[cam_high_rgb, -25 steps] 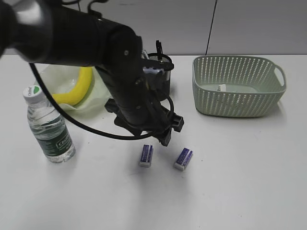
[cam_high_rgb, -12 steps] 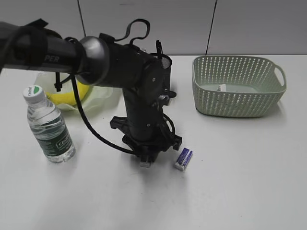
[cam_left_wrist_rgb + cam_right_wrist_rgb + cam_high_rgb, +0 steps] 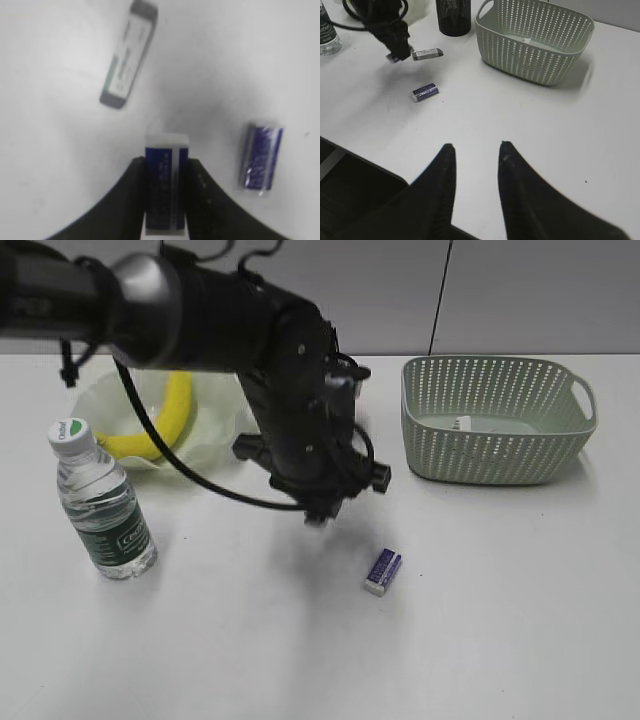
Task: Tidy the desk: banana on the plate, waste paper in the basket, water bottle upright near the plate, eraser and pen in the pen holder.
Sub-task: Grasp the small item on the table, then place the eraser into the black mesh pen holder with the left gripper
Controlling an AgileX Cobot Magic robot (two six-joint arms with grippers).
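Seen from the front, the left arm reaches across the white desk (image 3: 480, 640), its left gripper (image 3: 318, 512) lifted clear of the surface with a small eraser pinched at its tip, apparently bound for the black mesh pen holder (image 3: 352, 380) mostly hidden behind the arm. A second eraser (image 3: 382, 571) lies alone on the near desk, to the right of the gripper and apart from it. The banana (image 3: 160, 425) already curves across the pale-green plate (image 3: 215, 430) at far left, and the water bottle (image 3: 100, 502) stands upright just near of that plate, so those two jobs look done. The perforated basket (image 3: 497, 420) sits at far right with a white scrap showing on its floor, most likely the waste paper. In the left wrist view, the left gripper's two dark fingers (image 3: 132, 200) are clamped on the long sides of the held eraser (image 3: 166, 182), its white end sticking out past them; the second eraser is down to the right, and a flat grey-white object (image 3: 129, 55), which I cannot name for sure, lies farther off at upper left. In the right wrist view, the right gripper (image 3: 476, 150) hangs over the near edge of the desk with its fingers parted and nothing between them, seemingly parked out of the way while the other arm works; the basket and pen holder stand far across the desk.
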